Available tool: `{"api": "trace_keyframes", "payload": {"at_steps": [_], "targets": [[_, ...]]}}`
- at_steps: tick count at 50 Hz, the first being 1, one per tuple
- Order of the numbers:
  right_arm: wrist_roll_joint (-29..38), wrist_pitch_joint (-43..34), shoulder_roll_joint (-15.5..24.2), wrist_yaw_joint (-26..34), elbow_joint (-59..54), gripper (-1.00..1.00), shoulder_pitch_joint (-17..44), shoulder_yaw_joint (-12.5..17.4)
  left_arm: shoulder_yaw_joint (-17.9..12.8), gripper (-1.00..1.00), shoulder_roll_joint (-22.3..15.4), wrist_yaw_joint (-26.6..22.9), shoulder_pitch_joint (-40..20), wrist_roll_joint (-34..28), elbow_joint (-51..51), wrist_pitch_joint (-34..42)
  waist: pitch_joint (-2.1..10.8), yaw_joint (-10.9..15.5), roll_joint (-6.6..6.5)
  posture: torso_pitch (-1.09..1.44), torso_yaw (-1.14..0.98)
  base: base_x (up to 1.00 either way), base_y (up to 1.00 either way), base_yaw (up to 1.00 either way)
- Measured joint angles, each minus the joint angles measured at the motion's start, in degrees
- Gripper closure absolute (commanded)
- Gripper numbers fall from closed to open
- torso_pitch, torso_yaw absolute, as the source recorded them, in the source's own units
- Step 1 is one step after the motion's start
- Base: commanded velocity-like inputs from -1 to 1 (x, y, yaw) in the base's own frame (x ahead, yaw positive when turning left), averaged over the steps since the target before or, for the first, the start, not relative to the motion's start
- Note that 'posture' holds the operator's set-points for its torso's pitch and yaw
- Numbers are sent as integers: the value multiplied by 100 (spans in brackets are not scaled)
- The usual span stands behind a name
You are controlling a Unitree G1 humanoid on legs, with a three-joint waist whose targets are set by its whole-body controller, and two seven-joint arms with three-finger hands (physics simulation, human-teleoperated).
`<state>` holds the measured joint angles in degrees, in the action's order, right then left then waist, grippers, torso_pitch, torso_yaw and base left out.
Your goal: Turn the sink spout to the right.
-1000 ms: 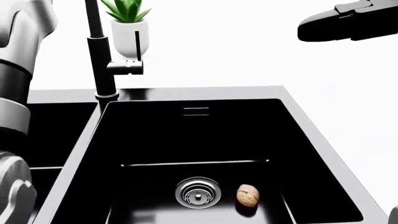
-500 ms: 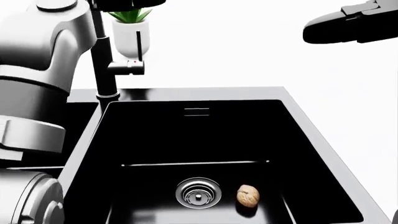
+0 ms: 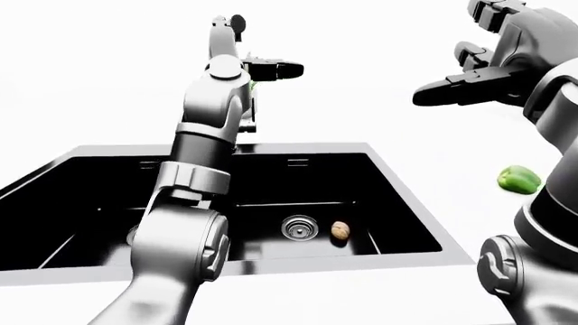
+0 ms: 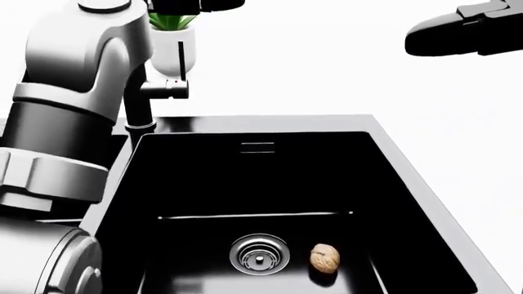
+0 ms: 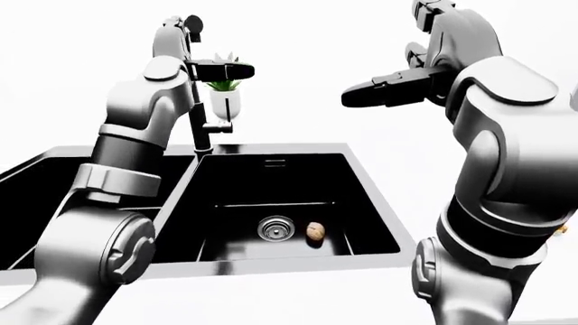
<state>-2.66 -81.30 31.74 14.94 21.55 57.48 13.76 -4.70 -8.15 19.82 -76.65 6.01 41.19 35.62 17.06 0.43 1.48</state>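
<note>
White blankness surrounded everything, a bare counter (image 3: 388, 284) running along the bottom of the eye views with a black sink (image 3: 398, 203) sunk into it. Nearest the camera, the left arm (image 3: 185, 230) rose across the sink's left basin, probably lifted so the hand could get at the tap from above. Below it, in the right basin, a brown walnut-like lump (image 4: 325, 257) lay just right of the drain (image 4: 260, 255), touching nothing else.

Farther off, the tap (image 5: 198, 128) stood upright on the divider between the two basins, its side lever (image 4: 167, 87) sticking out to the right in the head view. A small potted plant (image 5: 224, 95) sat behind it. The tap's long axis ran vertically; the arm hid the stem's upper part. A black bar level with the left hand (image 5: 219, 70) pointed to the view's right, but whether it was the spout or the hand's own fingers could not be told, nor how far those fingers were open or whether they held anything.

The right hand (image 5: 388, 89) hovered high and well apart from the tap, fingers spread, holding nothing, seemingly parked out of the way. A green pepper (image 3: 518, 180) lay on the counter at the far right
</note>
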Motion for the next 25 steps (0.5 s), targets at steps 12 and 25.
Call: {"api": "trace_keyframes", "payload": {"at_steps": [12, 25], "targets": [[-21, -59, 54, 20, 63, -100, 5, 33, 57, -100, 202, 87, -51, -34, -156, 163, -14, 0, 20, -46, 0, 0, 0, 0], [-46, -125, 79, 0, 146, -100, -24, 70, 114, -100, 385, 153, -85, -101, -61, 107, -6, 6, 21, -46, 0, 0, 0, 0]]}}
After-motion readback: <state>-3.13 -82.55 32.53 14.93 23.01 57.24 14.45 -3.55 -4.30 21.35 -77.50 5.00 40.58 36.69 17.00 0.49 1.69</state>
